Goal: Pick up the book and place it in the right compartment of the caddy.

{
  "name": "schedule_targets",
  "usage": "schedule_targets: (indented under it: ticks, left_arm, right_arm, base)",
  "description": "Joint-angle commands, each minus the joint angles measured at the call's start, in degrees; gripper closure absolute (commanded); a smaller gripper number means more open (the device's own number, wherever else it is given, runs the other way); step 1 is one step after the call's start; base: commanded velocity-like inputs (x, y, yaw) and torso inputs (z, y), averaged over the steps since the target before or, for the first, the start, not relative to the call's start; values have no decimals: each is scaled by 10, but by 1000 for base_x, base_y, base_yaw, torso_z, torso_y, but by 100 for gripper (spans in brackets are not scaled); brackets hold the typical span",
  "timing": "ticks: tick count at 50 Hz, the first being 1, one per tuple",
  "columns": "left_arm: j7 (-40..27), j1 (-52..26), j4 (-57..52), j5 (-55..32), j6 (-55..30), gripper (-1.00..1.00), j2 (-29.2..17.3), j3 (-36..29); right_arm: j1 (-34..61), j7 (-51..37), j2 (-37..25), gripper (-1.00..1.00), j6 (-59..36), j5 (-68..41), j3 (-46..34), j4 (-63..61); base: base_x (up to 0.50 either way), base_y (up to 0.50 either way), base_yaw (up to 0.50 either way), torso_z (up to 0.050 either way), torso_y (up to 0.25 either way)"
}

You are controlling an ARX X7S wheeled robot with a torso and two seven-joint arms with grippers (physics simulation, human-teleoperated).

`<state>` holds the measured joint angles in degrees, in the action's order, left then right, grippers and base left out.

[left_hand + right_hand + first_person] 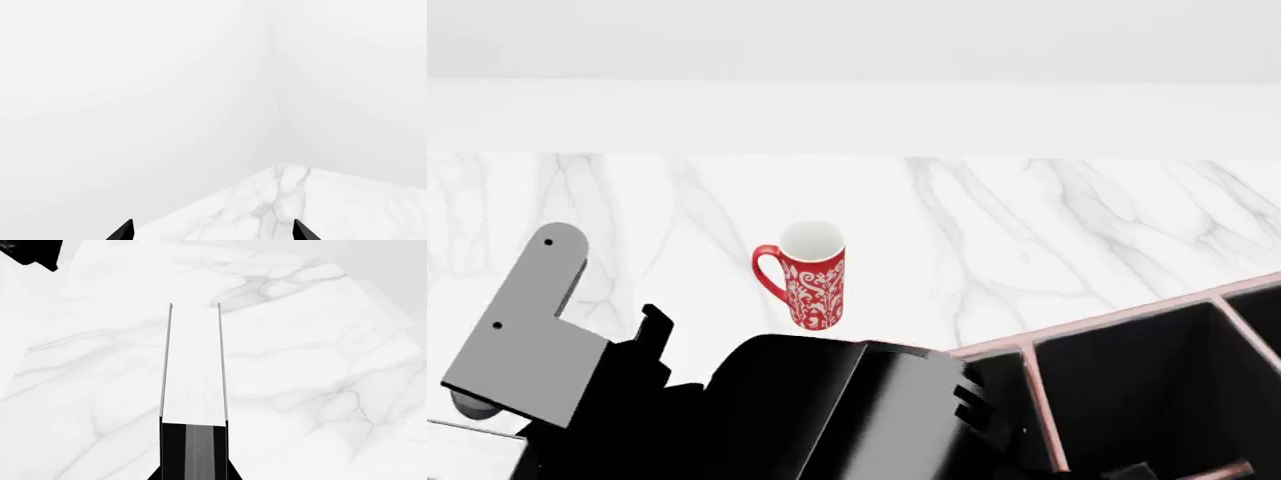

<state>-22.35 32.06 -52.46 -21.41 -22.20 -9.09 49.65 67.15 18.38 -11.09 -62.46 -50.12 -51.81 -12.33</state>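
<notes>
The book (193,365) shows edge-on in the right wrist view: white page edges between two thin black covers, pointing away from the camera over the marble top. My right gripper (193,475) is shut on its near end. My left gripper (213,234) is open and empty, its two black fingertips (125,231) wide apart above a corner of the table. The caddy (1121,318) is at the lower right of the head view, with pale trim and black-lined compartments. The book itself does not show clearly in the head view.
A red-and-white patterned mug (807,275) stands upright on the white marble table (1068,220), left of the caddy. My arms' grey bracket (527,330) and black bulk (827,410) fill the lower head view. A white wall lies behind the table.
</notes>
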Motion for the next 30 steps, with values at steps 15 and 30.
schedule_targets:
  ticks: [15, 30]
  left_arm:
    - [1, 7, 6, -2, 12, -100, 3, 2]
    - [1, 8, 9, -2, 18, -100, 3, 0]
  right_arm:
    - [90, -32, -46, 100, -33, -14, 86, 31]
    - [141, -96, -65, 100, -22, 14, 173, 171]
  base:
    - [0, 0, 0, 0, 1]
    - [0, 0, 0, 0, 1]
